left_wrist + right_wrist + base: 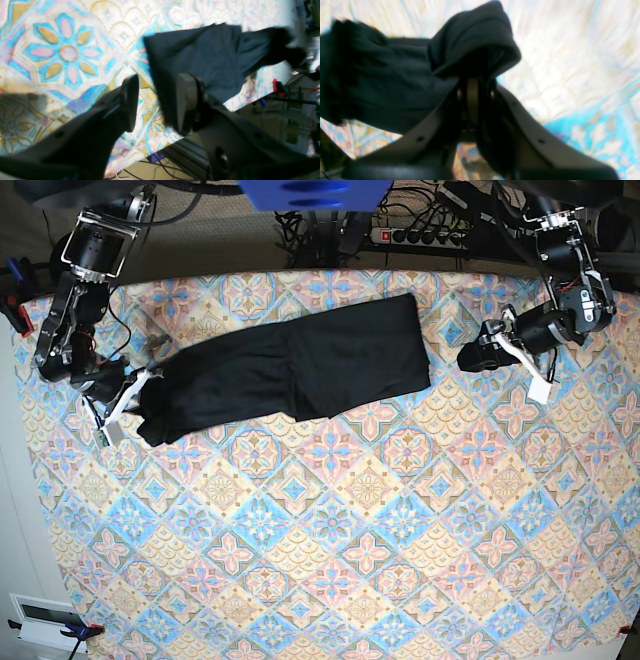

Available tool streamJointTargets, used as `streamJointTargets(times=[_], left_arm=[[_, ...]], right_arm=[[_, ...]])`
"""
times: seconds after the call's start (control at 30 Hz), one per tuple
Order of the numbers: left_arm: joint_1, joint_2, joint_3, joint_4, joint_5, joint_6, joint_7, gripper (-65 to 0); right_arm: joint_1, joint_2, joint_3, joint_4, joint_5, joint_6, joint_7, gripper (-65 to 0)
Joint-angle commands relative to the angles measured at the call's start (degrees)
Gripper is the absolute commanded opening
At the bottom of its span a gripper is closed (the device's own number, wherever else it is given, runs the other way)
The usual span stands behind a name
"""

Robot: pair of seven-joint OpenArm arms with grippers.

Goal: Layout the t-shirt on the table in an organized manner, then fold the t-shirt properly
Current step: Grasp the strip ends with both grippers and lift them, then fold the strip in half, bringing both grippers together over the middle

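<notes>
The black t-shirt (300, 370) lies stretched in a long band across the back of the table (330, 530). My right gripper (135, 398) is at the shirt's left end and is shut on a bunched fold of the fabric. In the right wrist view the t-shirt (395, 82) drapes over the closed right gripper (473, 87). My left gripper (478, 356) hovers open just off the shirt's right edge. In the left wrist view the left gripper (157, 105) has nothing between its fingers, and the edge of the t-shirt (200, 55) lies below its right finger (185, 105).
The table's back edge runs close behind both arms. A power strip (420, 235) with cables lies beyond it. A red clamp (277, 86) and a metal rail (185, 150) sit at the table edge near the right arm. A white box (45, 620) stands at the front left corner.
</notes>
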Motion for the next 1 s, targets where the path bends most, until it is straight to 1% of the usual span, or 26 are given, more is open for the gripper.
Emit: streamJointTargets(times=[0.0, 0.07, 0.13, 0.23, 0.33, 0.37, 0.47, 0.53, 0.63, 0.7, 0.83, 0.97], left_arm=[[-0.3, -0.1, 1.0, 0.9, 0.7, -0.2, -0.3, -46.3], [-0.4, 0.5, 2.9, 1.1, 4.4, -0.2, -0.4, -52.2], [-1.1, 2.2, 3.9, 1.1, 7.4, -0.3, -0.4, -57.9], [-1.5, 4.7, 4.6, 0.9, 12.0, -0.3, -0.4, -65.0], [-1.9, 5.8, 9.2, 0.8, 17.7, -0.3, -0.8, -64.6], [-2.0, 5.8, 11.2, 0.8, 19.2, -0.3, -2.0, -64.4], [-1.9, 5.8, 18.5, -0.8, 23.0, -0.1, -9.0, -64.7], [-2.1, 5.8, 21.5, -4.2, 24.7, -0.1, -12.8, -64.7], [-2.4, 5.8, 23.5, -8.9, 24.7, -0.1, -16.1, -64.7], [-2.5, 5.8, 24.0, -10.7, 24.7, -0.1, -17.7, -64.7], [-2.4, 7.6, 24.2, -11.7, 24.9, -0.1, -19.2, -64.7], [-2.4, 8.3, 24.4, -11.7, 24.7, -0.1, -19.3, -64.7]], right_arm=[[0.0, 0.7, 0.2, 1.3, 0.1, 0.1, -0.2, -64.9], [0.0, 0.6, 0.1, 3.3, 0.1, 0.1, -0.3, -64.9], [-0.1, 0.6, -0.8, 6.3, 0.1, 0.1, -0.4, -64.9], [-0.1, 0.3, -5.3, 11.7, 0.1, 0.1, 0.1, -64.9], [-0.1, -2.3, -8.8, 18.3, 0.1, 0.1, 0.2, -64.9], [-0.1, -3.0, -9.9, 20.1, 0.1, 0.1, 0.2, -64.9], [-0.1, -5.8, -12.5, 23.8, 0.1, 0.1, 0.2, -64.9], [-0.1, -7.5, -14.0, 25.0, 0.1, 0.1, 0.2, -64.9], [-0.1, -9.9, -16.9, 25.8, 0.1, 0.1, 0.2, -64.9], [-0.1, -10.7, -18.8, 25.9, 0.1, 0.1, 0.2, -64.9], [-0.1, -11.1, -23.3, 25.8, 0.1, 0.1, 0.3, -64.9], [0.2, -11.1, -29.0, 25.2, -0.1, 0.1, 2.8, -64.9]])
